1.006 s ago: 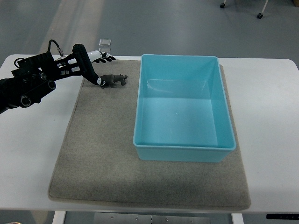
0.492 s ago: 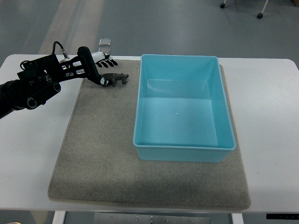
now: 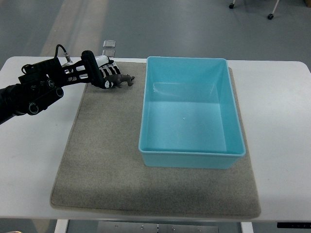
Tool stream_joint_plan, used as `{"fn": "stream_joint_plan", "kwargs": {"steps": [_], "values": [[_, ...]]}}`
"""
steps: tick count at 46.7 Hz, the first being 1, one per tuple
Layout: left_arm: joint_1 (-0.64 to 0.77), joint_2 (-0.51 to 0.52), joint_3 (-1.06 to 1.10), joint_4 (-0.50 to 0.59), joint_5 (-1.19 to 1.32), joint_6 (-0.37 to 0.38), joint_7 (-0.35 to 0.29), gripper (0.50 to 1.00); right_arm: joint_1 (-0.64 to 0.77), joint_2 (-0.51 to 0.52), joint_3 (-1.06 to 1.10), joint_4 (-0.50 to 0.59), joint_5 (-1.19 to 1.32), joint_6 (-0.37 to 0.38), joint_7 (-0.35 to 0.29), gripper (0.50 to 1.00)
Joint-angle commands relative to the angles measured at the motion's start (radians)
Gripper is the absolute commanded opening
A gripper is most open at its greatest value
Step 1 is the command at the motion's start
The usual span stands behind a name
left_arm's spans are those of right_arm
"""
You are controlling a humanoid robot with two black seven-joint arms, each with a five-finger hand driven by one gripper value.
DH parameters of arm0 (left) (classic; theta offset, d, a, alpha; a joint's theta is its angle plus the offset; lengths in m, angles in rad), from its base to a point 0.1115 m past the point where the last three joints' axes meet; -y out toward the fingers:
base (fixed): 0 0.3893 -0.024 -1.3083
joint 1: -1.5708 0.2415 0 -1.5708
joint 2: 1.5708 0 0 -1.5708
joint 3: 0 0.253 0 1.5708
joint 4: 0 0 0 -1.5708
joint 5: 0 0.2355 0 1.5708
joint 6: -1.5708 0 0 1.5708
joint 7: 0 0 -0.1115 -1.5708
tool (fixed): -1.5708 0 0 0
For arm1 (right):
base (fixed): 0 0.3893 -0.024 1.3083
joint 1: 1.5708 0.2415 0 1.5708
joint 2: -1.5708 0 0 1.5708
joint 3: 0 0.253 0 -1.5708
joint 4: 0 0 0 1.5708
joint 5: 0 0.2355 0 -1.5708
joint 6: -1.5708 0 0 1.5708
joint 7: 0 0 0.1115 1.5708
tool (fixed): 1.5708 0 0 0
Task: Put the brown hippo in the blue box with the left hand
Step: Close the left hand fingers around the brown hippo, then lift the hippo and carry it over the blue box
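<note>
The brown hippo (image 3: 122, 79) is at the far left corner of the grey mat (image 3: 107, 160), just left of the blue box (image 3: 233, 145). My left hand (image 3: 108, 75) reaches in from the left edge, its black thumb and fingers curled around the hippo's rear end. The hippo's head and front legs stick out toward the box. The box is open at the top with nothing inside, and stands on the right half of the mat. The right arm does not show.
The mat lies on a white table (image 3: 282, 107). A small clear item (image 3: 109, 43) sits beyond the table's far edge, behind my left hand. Grey floor lies past the table.
My left hand's fingers have closed over the hippo's rear, and the hippo has shifted slightly up and right in the picture with the hand.
</note>
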Motion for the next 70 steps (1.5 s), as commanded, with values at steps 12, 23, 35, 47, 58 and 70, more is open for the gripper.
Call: {"fn": "stream_joint_plan", "kwargs": {"steps": [12,23,35,47,58,70], "values": [[0.000,0.005,-0.003,-0.002,-0.005,0.000,0.000,0.500,0.000,0.000,0.000,0.000,0.000,0.000,0.000,0.936],[-0.015,0.014,-0.015,-0.008,-0.008,0.000,-0.002,0.500,0.000,0.000,0.000,0.000,0.000,0.000,0.000,0.936],[-0.098,0.017,-0.018,-0.022,-0.020,0.000,-0.005,0.500,0.000,0.000,0.000,0.000,0.000,0.000,0.000,0.936],[-0.186,0.017,-0.021,-0.081,-0.022,-0.002,-0.006,0.500,0.000,0.000,0.000,0.000,0.000,0.000,0.000,0.936],[-0.218,0.008,-0.023,-0.232,-0.017,-0.012,-0.012,0.500,0.000,0.000,0.000,0.000,0.000,0.000,0.000,0.936],[-0.212,-0.037,-0.008,-0.348,-0.003,-0.020,-0.017,0.500,0.000,0.000,0.000,0.000,0.000,0.000,0.000,0.936]]}}
